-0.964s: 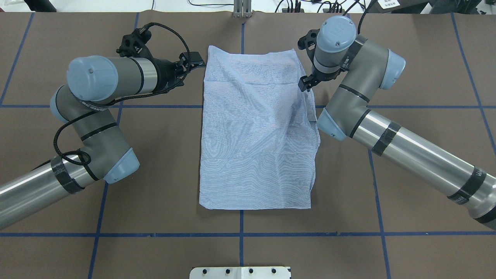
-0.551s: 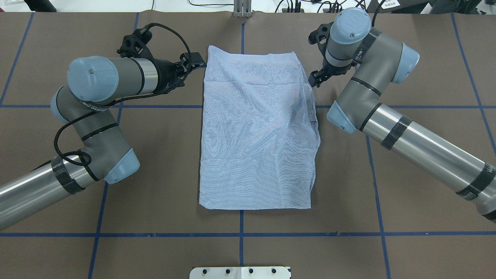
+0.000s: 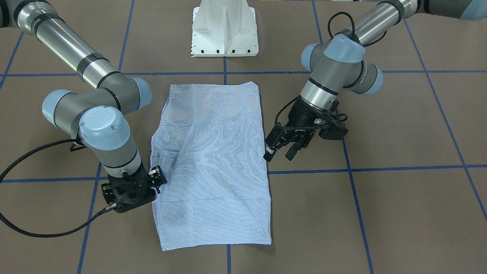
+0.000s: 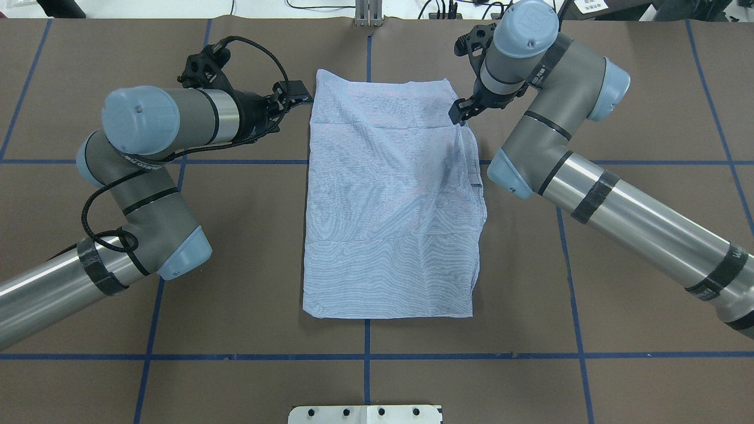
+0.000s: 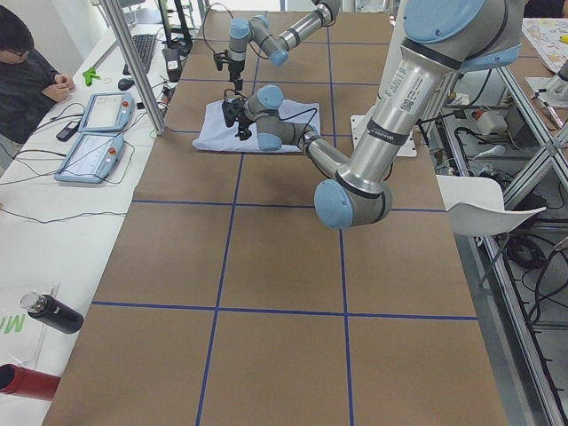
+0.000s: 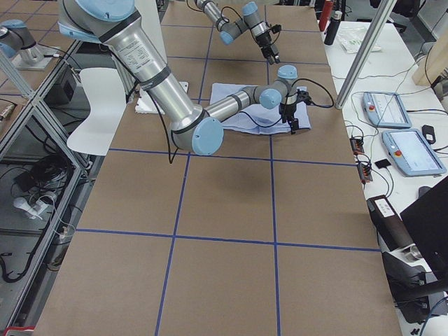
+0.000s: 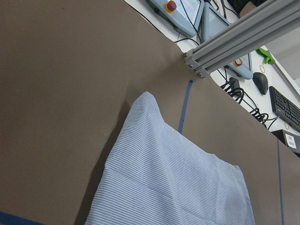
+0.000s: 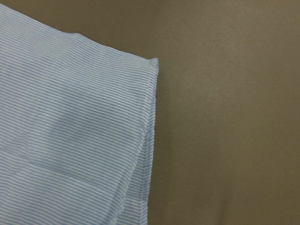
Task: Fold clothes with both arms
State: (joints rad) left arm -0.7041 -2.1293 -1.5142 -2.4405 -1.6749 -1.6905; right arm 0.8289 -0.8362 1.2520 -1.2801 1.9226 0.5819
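One shirt, blue-and-white stripe, already folded to a tall rectangle. It lies flat at the centre of the brown surface. The right-hand edge in the overhead view is uneven, with under-layers showing past the top layer.

Two pincers.
- Left pincer: fingers apart and empty, just beside the shirt's upper-left corner in the overhead view.
- Right pincer: at the upper-right edge, a little below that corner. Its fingers are apart.

Step, as judged: taking both upper corners for a fold down toward the lower edge.

Handling notes:
- Bring each pincer onto its own corner at matching height.
- Bite through every layer, the loose right-hand ones above all.
- Lift both sides evenly.
- Carry the edge across taut and level, so that it lands square on the lower hem without dragging the cloth beneath.
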